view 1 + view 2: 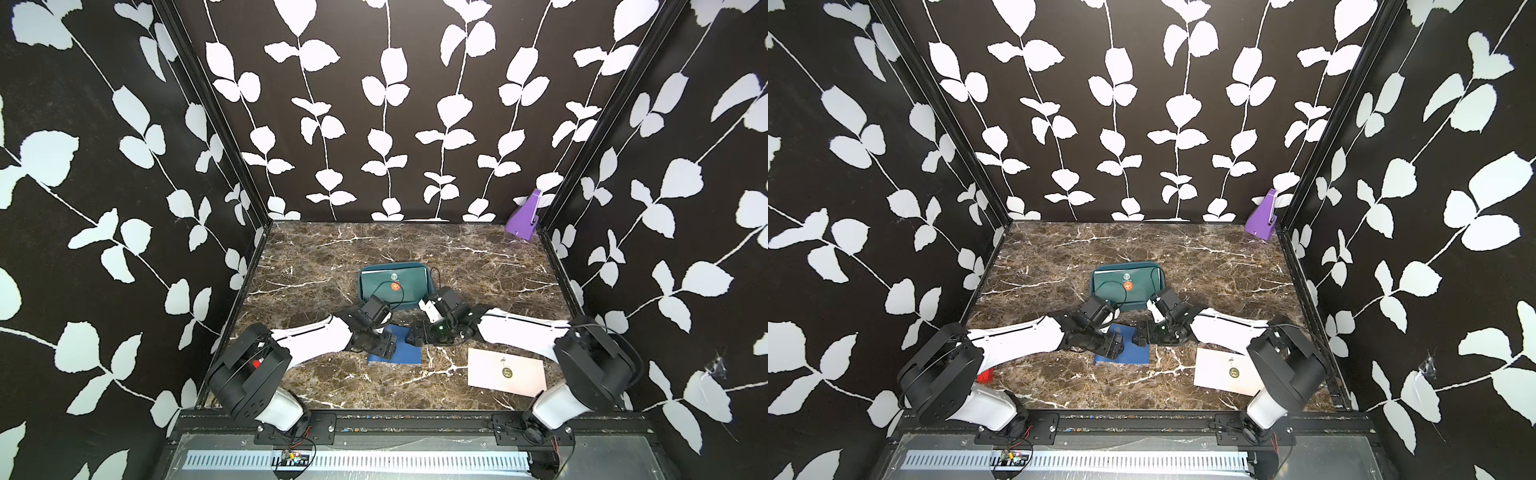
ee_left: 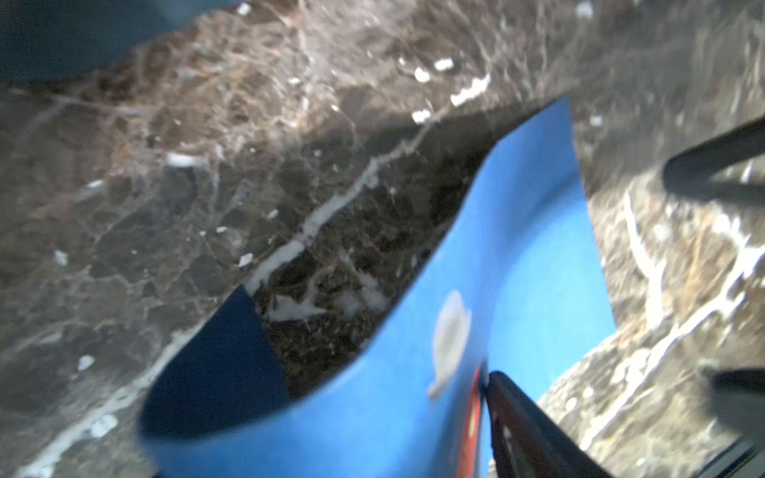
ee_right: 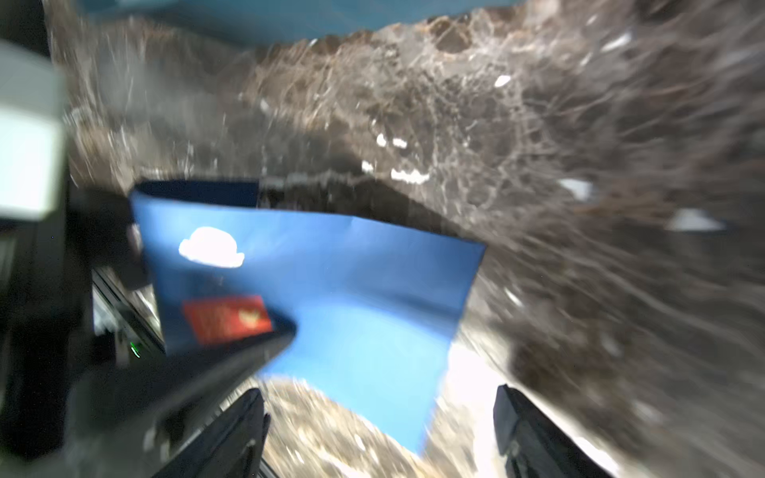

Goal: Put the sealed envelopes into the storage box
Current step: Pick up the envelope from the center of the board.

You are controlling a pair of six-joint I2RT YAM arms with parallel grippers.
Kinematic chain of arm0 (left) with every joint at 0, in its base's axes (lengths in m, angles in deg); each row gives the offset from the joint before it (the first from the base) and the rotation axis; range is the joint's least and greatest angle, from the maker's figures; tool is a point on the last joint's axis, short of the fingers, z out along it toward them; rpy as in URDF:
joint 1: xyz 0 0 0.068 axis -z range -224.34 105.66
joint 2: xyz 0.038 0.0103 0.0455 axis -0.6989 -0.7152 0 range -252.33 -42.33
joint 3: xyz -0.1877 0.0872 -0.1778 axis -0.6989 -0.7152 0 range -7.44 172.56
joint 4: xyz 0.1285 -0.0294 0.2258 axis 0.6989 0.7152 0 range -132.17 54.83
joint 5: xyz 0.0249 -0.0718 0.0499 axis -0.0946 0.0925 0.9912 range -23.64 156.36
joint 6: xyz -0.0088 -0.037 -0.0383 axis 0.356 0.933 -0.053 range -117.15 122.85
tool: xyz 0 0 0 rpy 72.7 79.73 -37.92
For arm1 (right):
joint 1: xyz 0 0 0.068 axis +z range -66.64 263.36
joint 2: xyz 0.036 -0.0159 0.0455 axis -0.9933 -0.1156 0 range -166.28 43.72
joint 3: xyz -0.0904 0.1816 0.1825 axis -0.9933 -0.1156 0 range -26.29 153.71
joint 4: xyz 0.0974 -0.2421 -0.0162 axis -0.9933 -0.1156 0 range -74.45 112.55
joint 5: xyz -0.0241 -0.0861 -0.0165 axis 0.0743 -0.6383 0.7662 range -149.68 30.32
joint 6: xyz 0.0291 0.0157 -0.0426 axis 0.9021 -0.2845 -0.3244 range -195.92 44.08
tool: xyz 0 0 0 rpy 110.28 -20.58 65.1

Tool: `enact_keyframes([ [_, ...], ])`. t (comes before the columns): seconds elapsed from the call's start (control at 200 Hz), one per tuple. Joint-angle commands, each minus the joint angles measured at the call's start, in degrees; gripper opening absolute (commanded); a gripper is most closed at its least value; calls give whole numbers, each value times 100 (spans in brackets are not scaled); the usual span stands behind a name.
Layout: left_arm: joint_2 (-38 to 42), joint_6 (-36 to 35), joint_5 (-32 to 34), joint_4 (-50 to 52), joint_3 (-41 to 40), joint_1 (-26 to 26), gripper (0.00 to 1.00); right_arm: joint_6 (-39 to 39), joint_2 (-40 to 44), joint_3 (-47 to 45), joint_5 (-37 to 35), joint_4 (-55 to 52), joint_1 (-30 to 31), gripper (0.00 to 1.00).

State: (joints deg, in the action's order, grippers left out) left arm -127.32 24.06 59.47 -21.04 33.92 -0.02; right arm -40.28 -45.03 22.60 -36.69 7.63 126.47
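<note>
The storage box has a dark green envelope on top. The navy envelope lies on the counter just in front of the box, one end curled up, so picking it up looks like the step in hand. The left tool and right tool flank it, jaws apart, nothing clamped. Next move: close on the raised edge and lift. The pale pink envelope waits near the right arm

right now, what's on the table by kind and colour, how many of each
storage box: 1
dark green envelope, in the storage box: 1
blue envelope: 1
pale pink envelope: 1
purple object: 1
red block: 1
total: 6
anything under the dark green envelope is hidden
</note>
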Motion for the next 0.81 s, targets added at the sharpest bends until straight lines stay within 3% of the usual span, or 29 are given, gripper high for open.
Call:
enact_keyframes([
  [0.0,-88,-798,-282,945,-91,-18,80,-1443,185,388,-33,-635,-147,85],
  [0.21,-184,-1117,-523,1025,169,-18,79,-2347,-451,908,574,-230,-211,77],
  [0.49,-114,-1052,-632,792,14,-19,80,-2387,-1453,1339,1511,639,-243,65],
  [0.715,-88,-928,-699,647,-128,-17,80,-2351,-1965,1348,2272,1217,-242,63],
  [0.8,-105,-912,-665,669,-127,-15,80,-2267,-2101,1405,2578,1336,-247,55],
])
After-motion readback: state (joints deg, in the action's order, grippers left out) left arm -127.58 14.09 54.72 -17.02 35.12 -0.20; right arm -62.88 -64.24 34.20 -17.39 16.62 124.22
